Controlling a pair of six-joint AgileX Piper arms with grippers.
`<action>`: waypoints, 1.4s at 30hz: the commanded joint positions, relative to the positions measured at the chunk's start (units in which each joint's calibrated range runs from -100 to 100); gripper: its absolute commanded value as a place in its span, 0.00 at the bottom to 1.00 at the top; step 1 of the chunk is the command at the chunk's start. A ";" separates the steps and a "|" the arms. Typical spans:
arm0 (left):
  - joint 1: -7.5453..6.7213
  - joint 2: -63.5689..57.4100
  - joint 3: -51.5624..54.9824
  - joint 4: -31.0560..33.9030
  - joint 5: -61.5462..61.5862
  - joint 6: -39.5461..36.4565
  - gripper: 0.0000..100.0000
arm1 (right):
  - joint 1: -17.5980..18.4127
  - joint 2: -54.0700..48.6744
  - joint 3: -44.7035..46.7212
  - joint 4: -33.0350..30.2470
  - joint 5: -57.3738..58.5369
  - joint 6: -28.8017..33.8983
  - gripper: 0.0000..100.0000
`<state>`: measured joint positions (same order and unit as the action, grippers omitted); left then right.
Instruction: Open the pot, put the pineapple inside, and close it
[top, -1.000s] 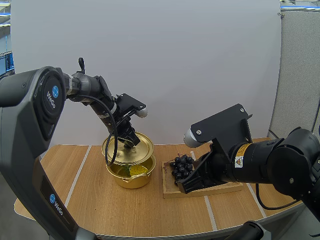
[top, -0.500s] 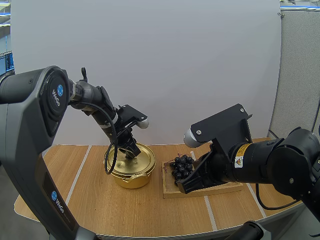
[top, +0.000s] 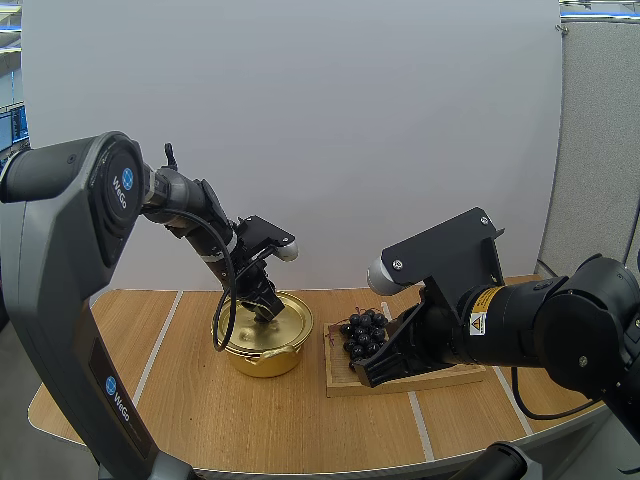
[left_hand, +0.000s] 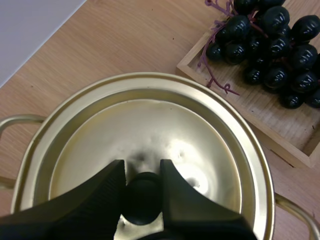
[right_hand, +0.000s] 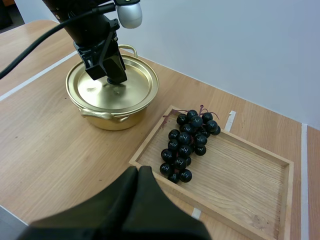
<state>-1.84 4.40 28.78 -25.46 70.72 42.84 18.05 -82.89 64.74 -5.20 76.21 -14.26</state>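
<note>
The pot (top: 262, 350) is stood on the table (top: 300, 430), just beside the tray (top: 455, 378) on which the grapes (top: 365, 332) are laid. The lid (top: 285, 322) is seated inside the pot's rim, so the contents are hidden. Its knob (left_hand: 142, 200) is pinched between the fingers of the left end effector (top: 267, 310), one ribbed face on each side. This central hold is judged to let the lid be set flat rather than tipped. The closing step is judged all but done, with only the release left.

The left arm is reached forward over the table, its forearm sloped downward. Its wrist is bent so that the end effector is pointed steeply down onto the lid's middle. The right arm is held low at the near side of the tray, well apart from the pot, presumably so that the left arm's work is not hindered. The right end effector (right_hand: 138, 172) is pressed together on nothing and aimed toward the tray's near edge.
</note>
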 joint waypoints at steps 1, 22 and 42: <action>-0.03 0.68 0.40 0.05 0.28 0.23 0.00 | -0.23 -0.57 0.03 -0.18 -0.95 -0.22 0.00; -0.03 -2.73 0.28 -1.32 4.68 -0.50 1.00 | -0.23 -0.57 0.03 -0.18 -0.95 -0.22 0.00; -0.03 -40.12 -11.91 0.18 13.26 -3.20 1.00 | -0.23 -0.57 0.03 -0.18 -0.95 -0.22 0.00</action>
<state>-1.84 -26.67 20.43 -25.62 80.63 41.48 18.05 -82.89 64.74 -5.20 76.21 -14.26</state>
